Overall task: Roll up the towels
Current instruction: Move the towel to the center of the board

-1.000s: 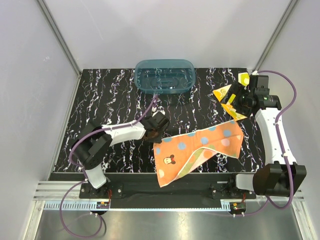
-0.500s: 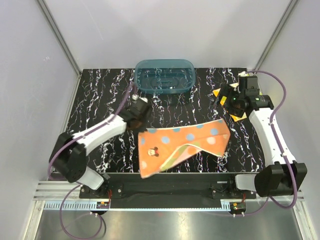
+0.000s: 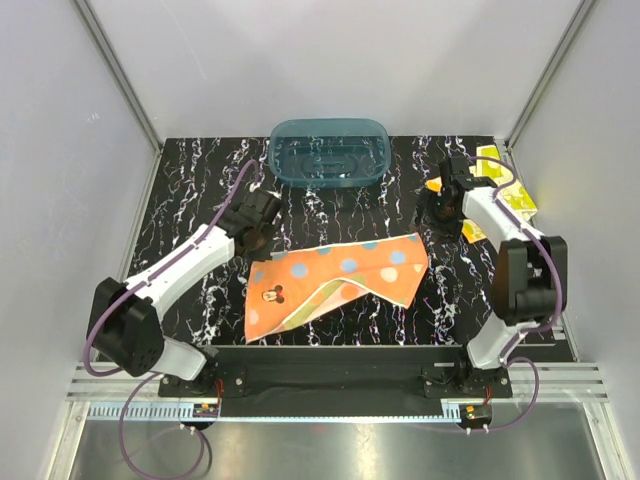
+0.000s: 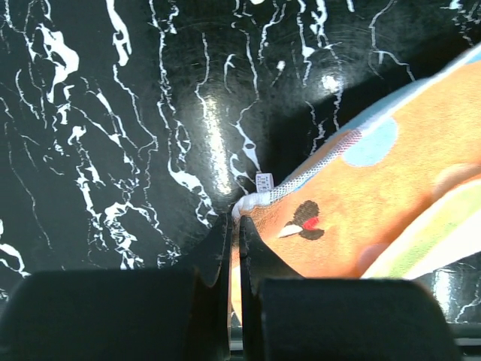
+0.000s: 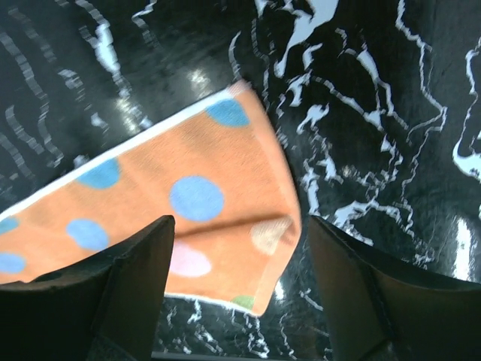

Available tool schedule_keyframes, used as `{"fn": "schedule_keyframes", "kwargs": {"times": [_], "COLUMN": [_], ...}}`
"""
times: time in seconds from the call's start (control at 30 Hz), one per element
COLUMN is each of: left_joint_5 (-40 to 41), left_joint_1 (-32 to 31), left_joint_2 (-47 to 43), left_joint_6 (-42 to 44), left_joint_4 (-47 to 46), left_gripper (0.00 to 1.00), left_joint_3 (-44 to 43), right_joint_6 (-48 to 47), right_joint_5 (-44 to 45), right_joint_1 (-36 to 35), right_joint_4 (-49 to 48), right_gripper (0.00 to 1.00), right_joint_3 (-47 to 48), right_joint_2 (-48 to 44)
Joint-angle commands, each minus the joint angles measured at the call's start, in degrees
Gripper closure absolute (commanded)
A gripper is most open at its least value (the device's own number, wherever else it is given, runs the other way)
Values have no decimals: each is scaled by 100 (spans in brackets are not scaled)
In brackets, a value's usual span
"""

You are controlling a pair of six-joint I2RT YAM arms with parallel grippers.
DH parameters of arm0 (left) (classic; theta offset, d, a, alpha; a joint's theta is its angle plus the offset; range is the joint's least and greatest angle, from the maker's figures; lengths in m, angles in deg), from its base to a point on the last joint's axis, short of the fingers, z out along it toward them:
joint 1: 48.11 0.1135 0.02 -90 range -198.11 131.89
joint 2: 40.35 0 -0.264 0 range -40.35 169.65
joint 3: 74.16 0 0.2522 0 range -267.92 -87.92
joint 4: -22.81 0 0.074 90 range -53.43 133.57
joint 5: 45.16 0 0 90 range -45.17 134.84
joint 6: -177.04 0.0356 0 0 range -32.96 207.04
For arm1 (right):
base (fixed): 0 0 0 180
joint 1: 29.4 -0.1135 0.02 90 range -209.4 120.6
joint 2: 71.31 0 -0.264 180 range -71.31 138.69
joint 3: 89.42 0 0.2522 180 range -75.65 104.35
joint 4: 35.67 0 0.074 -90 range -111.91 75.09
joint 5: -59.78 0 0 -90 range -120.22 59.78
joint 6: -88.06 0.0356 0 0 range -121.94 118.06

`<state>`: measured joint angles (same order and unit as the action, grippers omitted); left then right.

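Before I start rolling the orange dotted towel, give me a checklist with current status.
1. Left fingers shut on a corner of the orange dotted towel: ok.
2. Right fingers open over that towel's right end: ok.
3. Towel lying flat in one layer: not ok, a flap is folded over along its near side.
4. Towel apart from the teal tub: ok.
5. Yellow towel out of the rolling path, off to the far right: ok.
6. Right fingers' height above the cloth: cannot tell.
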<state>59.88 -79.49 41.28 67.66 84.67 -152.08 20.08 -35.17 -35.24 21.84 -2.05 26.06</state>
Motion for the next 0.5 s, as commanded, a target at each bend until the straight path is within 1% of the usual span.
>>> {"fn": "schedule_keyframes", "kwargs": {"times": [0.0,0.07,0.1,0.13,0.33,0.47], "left_joint_5": [-89,-134,-151,-186,-476,-591], "left_joint_1": [88,105,123,158,272,316], "left_joint_2": [-15,-33,-33,-33,-6,38], "left_joint_6": [285,364,390,426,470,514], "left_joint_4": [-28,-98,-116,-142,-345,-380], "left_gripper": [100,100,100,100,100,100], "left_joint_3": [-18,9,44,61,237,255], "right_joint_6": [-312,-391,-383,-391,-312,-348], "right_joint_5": [406,460,469,469,460,653], "right_joint_1": [-48,-48,-48,-48,-144,-180], "right_joint_4": [-218,-209,-217,-226,-323,-314], "right_gripper": [23,25,30,31,35,36], "right_joint_3": [408,567,602,637,822,1050], "right_joint_2": [388,651,722,784,1293,1750]}}
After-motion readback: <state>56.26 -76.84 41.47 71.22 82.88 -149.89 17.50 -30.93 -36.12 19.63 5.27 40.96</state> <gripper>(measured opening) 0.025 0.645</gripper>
